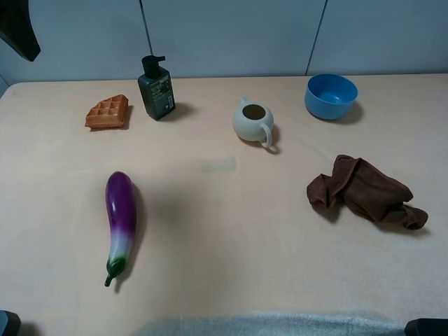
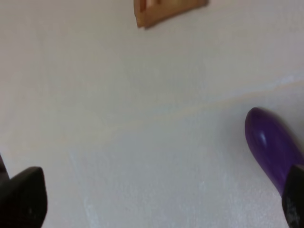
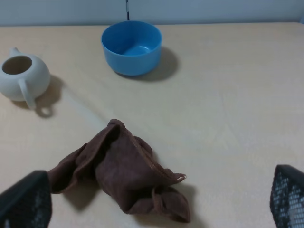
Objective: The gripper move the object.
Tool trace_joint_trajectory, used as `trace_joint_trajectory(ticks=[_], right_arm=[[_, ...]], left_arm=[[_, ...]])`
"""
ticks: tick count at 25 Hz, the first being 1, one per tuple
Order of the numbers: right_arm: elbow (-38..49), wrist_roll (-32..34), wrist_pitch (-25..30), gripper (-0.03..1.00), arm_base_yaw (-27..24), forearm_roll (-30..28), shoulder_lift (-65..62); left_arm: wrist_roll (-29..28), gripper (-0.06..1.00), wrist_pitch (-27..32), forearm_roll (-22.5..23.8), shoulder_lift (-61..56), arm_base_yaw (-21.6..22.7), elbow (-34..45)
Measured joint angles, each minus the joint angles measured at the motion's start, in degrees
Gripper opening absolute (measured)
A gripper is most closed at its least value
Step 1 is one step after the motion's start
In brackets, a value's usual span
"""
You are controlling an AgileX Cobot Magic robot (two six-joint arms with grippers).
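The waffle wedge (image 1: 108, 112) lies flat on the pale surface (image 1: 224, 231) at the far left, just left of a dark pump bottle (image 1: 157, 89) that stands upright beside it. Nothing touches the wedge. Nearer on the left, well apart from it, a purple eggplant (image 1: 120, 222) lies lengthwise with its green stem toward the near edge. Around the middle, toward the far side, sits a cream teapot (image 1: 253, 122) without a lid, its handle pointing toward the near side. A blue bowl (image 1: 330, 95) stands upright at the far right, and a crumpled brown cloth (image 1: 364, 191) lies nearer on the right.

In the left wrist view the left claw (image 2: 156, 202) hangs over bare surface with its jaws spread wide and nothing between them; the rounded end of the eggplant shows beside one fingertip and the edge of the wedge is just visible far ahead. In the right wrist view the right claw (image 3: 156, 202) is likewise spread wide and empty, with the cloth lying just ahead of it and the bowl and teapot farther on.
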Motion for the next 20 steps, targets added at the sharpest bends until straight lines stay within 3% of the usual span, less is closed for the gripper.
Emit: trace_joint_trajectory(ticks=[20], right_arm=[[0.00, 0.00, 0.00, 0.69, 0.00, 0.00, 0.00]], left_arm=[[2.23, 0.99, 0.24, -4.21, -29.89, 0.00, 15.18]])
